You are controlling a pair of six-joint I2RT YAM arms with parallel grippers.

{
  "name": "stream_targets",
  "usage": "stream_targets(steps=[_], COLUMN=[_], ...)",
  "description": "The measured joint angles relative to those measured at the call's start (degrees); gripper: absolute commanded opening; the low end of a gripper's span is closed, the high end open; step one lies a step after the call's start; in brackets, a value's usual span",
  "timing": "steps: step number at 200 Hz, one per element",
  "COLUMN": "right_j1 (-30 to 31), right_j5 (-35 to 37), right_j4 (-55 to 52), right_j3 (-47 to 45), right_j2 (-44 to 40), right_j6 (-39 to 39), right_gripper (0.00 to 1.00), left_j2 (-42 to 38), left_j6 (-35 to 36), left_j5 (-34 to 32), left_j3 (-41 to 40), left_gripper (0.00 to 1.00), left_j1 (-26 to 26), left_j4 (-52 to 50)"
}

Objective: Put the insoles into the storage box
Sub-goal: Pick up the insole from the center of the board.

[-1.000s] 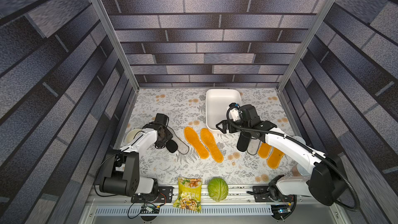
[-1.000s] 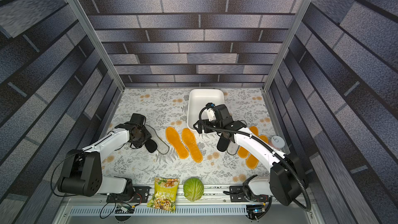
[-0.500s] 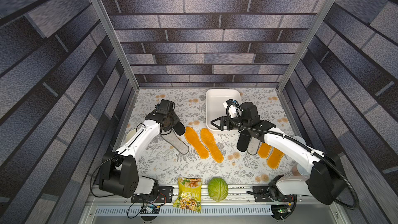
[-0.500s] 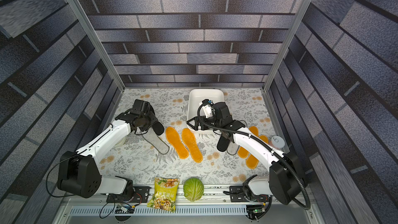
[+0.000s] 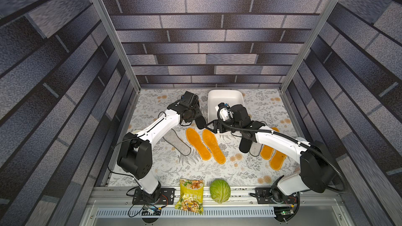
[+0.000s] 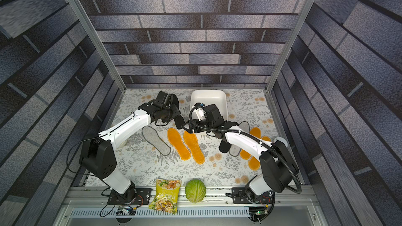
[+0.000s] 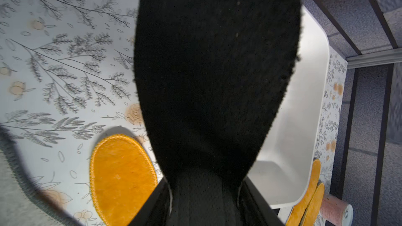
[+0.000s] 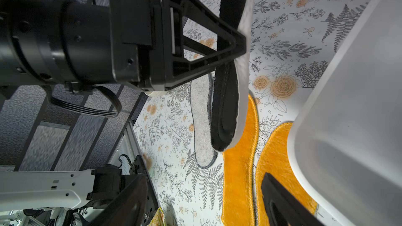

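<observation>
My left gripper [image 5: 194, 114] [image 7: 204, 192] is shut on the middle of a black insole [image 5: 200, 121] [image 7: 217, 72], which is raised off the table just left of the white storage box [image 5: 226, 98] [image 7: 304, 105]. One end of the insole droops toward my right gripper [image 5: 212, 126] [image 8: 202, 203]. That gripper stands open, with nothing between its fingers, over two orange insoles [image 5: 196, 143] [image 8: 239, 159]. A grey insole [image 5: 177, 142] lies left of them. Under the right arm lie another black insole [image 5: 245, 145], a grey one [image 6: 243, 127] and two orange ones [image 5: 276, 159]. The box looks bare inside.
A snack bag [image 5: 191, 194] and a green cabbage [image 5: 220, 190] sit at the front edge between the arm bases. A small can [image 7: 336, 209] stands near the right wall. A cream bowl [image 5: 136, 131] peeks out under the left arm. Brick-pattern walls enclose the floral table.
The left arm has lifted the black insole and carried it from the left side toward the storage box. The right gripper has swung left to meet it, its jaws a little narrower.
</observation>
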Motion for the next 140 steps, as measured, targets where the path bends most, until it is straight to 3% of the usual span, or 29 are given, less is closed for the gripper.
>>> stream_targets(steps=[140], right_j1=[0.0], right_j5=[4.7], right_j4=[-1.7], right_j3=[4.7], right_j2=[4.9], right_j6=[-3.3], right_gripper=[0.37], left_j2=[0.0], left_j6=[0.6], left_j5=[1.2], left_j3=[0.5], left_gripper=[0.50], left_j1=[-4.4], left_j4=[-1.1])
